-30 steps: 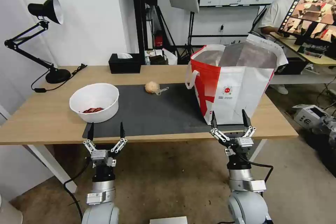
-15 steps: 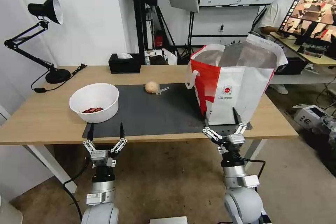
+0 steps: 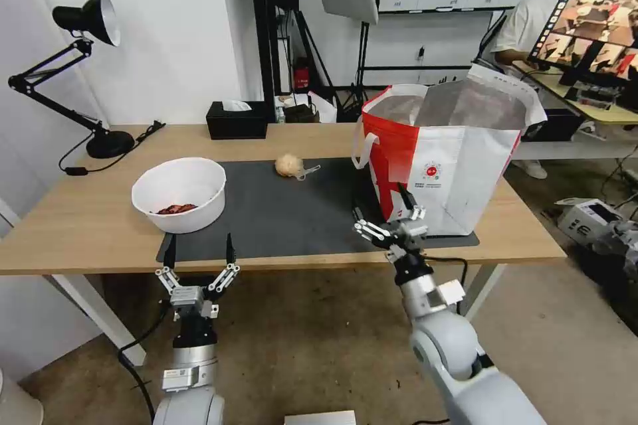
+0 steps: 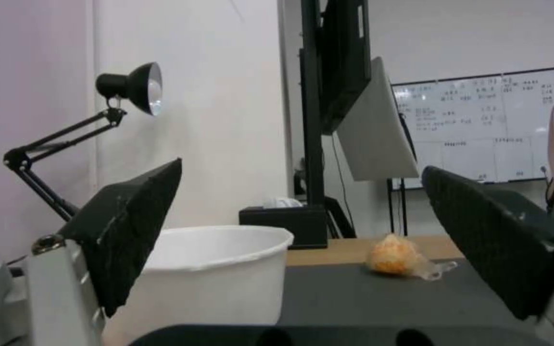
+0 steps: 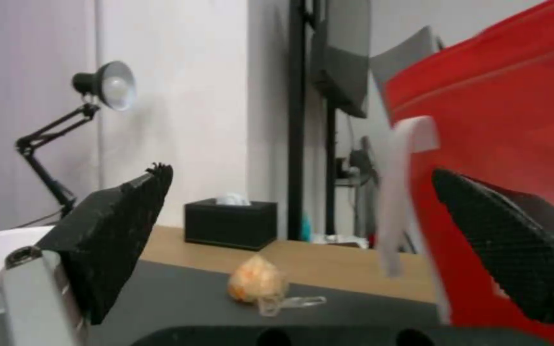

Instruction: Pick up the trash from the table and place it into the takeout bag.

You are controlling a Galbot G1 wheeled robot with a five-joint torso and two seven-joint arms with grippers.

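Reaching w/ the right claw (image 3: 384,217) looks like the step in hand, so judged from how things lie: it hangs released, fingers spread, over the near edge of the mat (image 3: 292,212), just beside the bag's (image 3: 458,166) red front corner. In the right wrist view the lump (image 5: 257,284) sits dead ahead between the open fingers, well apart. To do it well, I'd guess: keep clear of the bag wall & white loop handle (image 5: 400,192) hanging close by the right finger, come in low over the mat, bracket the lump w/ fingers wide, close gently since it looks soft & may roll.

Desk (image 3: 80,226): long axis runs left-right across the head view; mat lies the same way. Bag stands upright on the mat's right end, mouth open upward, foil lining showing, logo facing the robot.

Bowl (image 3: 179,194): upright at the mat's left edge, mouth up, reddish scraps inside; round, so no long axis. Left claw (image 3: 197,257) is parked below the near desk edge in front of it, fingers splayed, holding nothing.

Lump: near the mat's far edge, roughly mid-desk, between bowl & bag; ball-like, no clear axis. Twisted tail of its clear plastic wrap: on the lump's right side, long axis roughly left-right, free end toward the bag.
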